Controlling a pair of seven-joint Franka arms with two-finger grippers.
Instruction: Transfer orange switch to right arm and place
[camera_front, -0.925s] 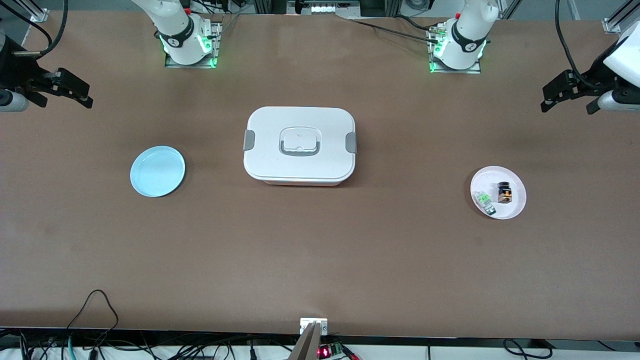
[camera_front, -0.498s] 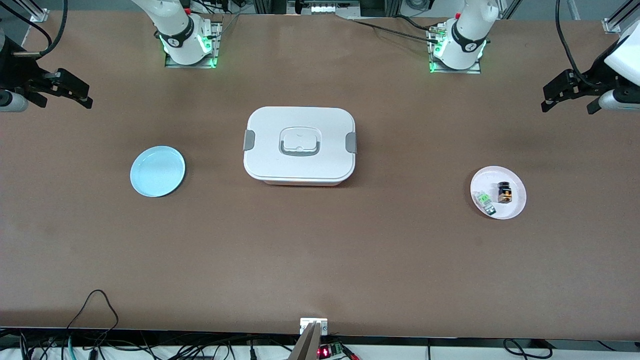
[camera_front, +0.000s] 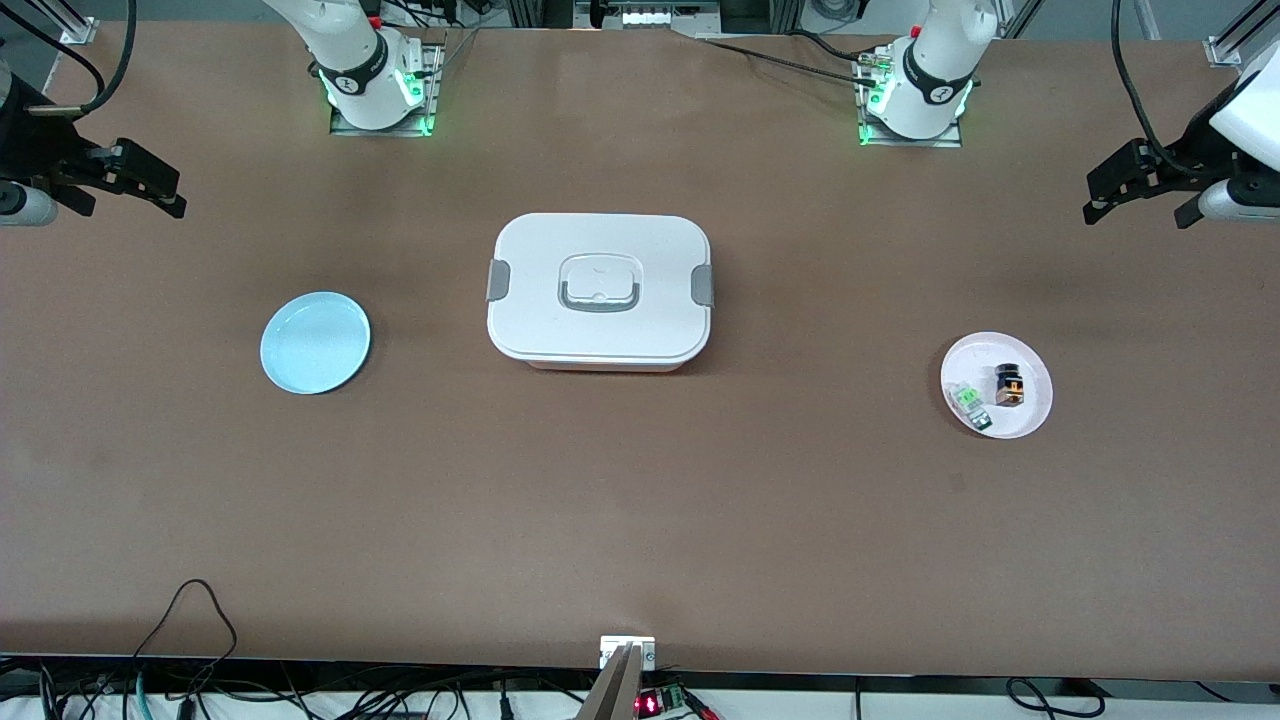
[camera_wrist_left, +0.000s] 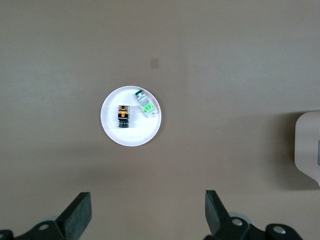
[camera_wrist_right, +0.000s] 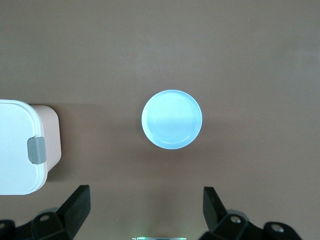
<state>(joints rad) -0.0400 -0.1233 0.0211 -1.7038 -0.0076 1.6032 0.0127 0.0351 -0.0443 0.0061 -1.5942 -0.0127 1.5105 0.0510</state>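
Evenly lit from above, sharp throughout, with soft shadows under the box (camera_front: 598, 290) and green glow at both arm bases.

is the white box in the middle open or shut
Shut: the lid lies flat over the white box, its grey side latches down against the sides. What it holds cannot be seen.

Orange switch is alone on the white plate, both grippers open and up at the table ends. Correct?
Not alone: in the left wrist view the orange switch shares the white plate with a clear-and-green component. Left gripper and right gripper are open at the table ends.
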